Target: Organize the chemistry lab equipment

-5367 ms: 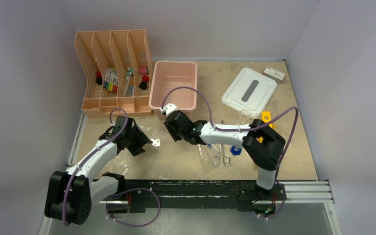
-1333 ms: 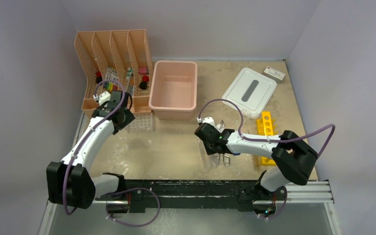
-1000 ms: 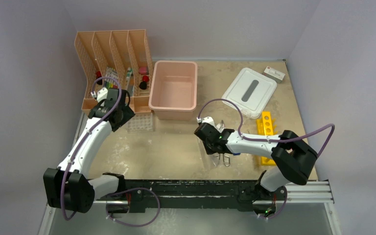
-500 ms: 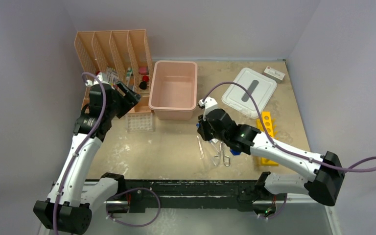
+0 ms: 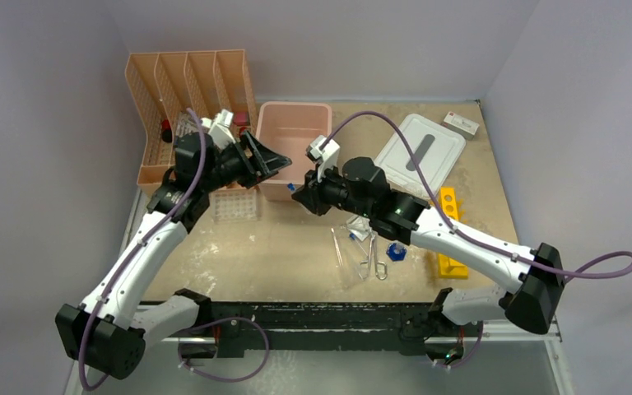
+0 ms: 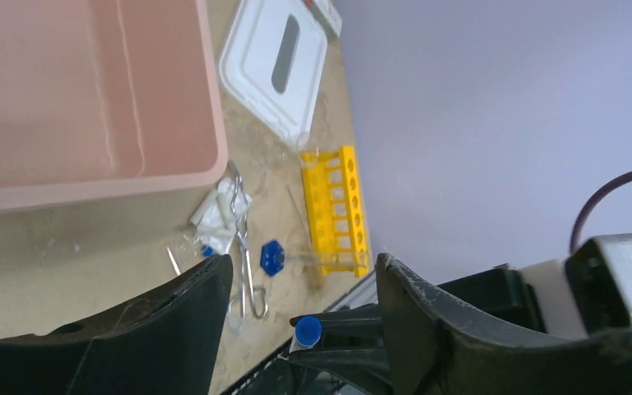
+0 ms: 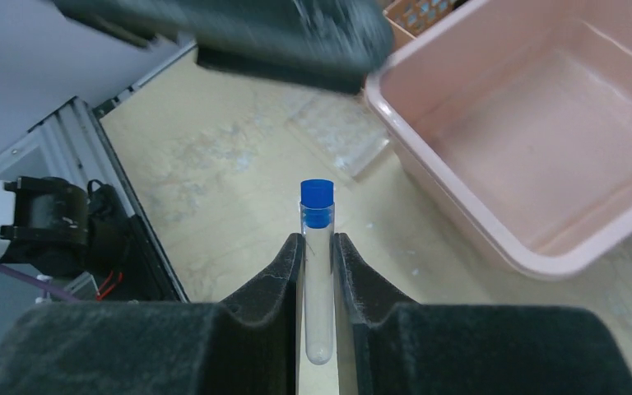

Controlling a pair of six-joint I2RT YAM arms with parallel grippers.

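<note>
My right gripper [image 7: 318, 247] is shut on the clear blue-capped tube [image 7: 318, 271] and holds it above the table, in front of the pink bin; in the top view this gripper [image 5: 300, 195] points left. My left gripper [image 5: 276, 164] is open and empty, raised and facing the right one. In the left wrist view the tube [image 6: 306, 332] shows between its open fingers [image 6: 428, 321], apart from them. The clear tube tray [image 5: 235, 204] lies by the organizer. Metal forceps [image 5: 370, 257], a thin rod [image 5: 337, 247], a small bag [image 5: 358, 226] and the yellow rack [image 5: 447, 230] lie on the table.
The pink bin [image 5: 292, 144] stands at mid-back, with the peach organizer [image 5: 189, 115] to its left. The white lid [image 5: 420, 152] and a small white box [image 5: 462, 124] lie at the back right. A blue hexagonal piece [image 5: 395, 251] sits beside the forceps.
The right gripper has risen and moved left to the bin's front with the tube in it. The left gripper has swung right from the organizer and now faces the right one, open.
</note>
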